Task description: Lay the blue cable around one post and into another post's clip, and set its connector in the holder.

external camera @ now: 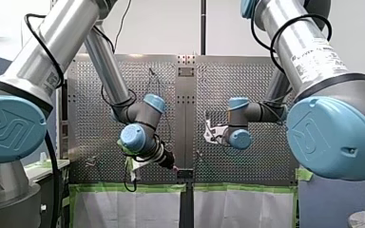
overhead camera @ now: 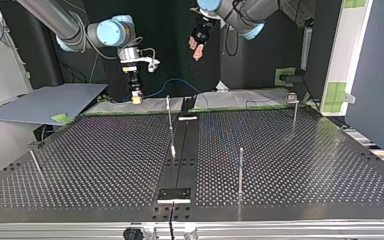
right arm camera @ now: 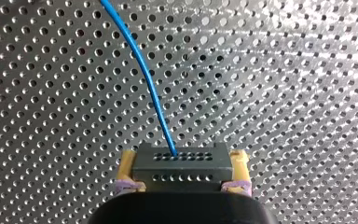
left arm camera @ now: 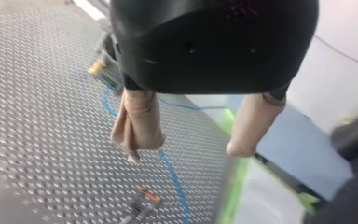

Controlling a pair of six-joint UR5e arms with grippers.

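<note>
Silver perforated table [right arm camera: 284, 93], blue cable [right arm camera: 145, 79].

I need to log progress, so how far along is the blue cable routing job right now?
Done: my right claw grips the connector. In hand: the blue cable trails loose from it; my left claw hangs open, empty. To do: looping a post, clipping the cable, seating the connector.

In the top view the perforated table [overhead camera: 105, 160] carries thin metal posts: a middle post [overhead camera: 170, 127] near its centre, a second post [overhead camera: 240, 170] at 4 o'clock, a third post [overhead camera: 294, 112] at 2 o'clock and a leaning post [overhead camera: 35, 162] at 9 o'clock. There is also a small dark plate [overhead camera: 175, 194] at 6 o'clock, by the near edge. In the left wrist view the blue cable [left arm camera: 172, 172] lies curved on the perforations.
</note>
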